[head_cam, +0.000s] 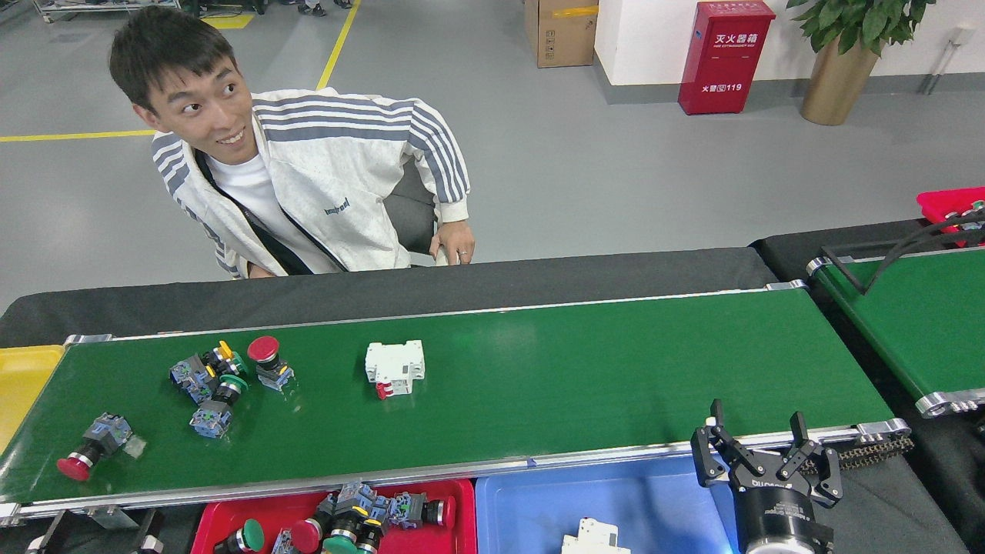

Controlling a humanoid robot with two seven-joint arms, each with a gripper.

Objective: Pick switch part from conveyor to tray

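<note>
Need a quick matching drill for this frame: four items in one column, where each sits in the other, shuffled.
Items:
1. white circuit breaker with red lever
2. red mushroom-head push button
3. open right gripper
4. cluster of push-button switches

Places:
A. in the red tray
B. above the blue tray
C. mid green conveyor
D. conveyor's far left end

Pairs: 1-C, 2-D, 3-B, 4-A
</note>
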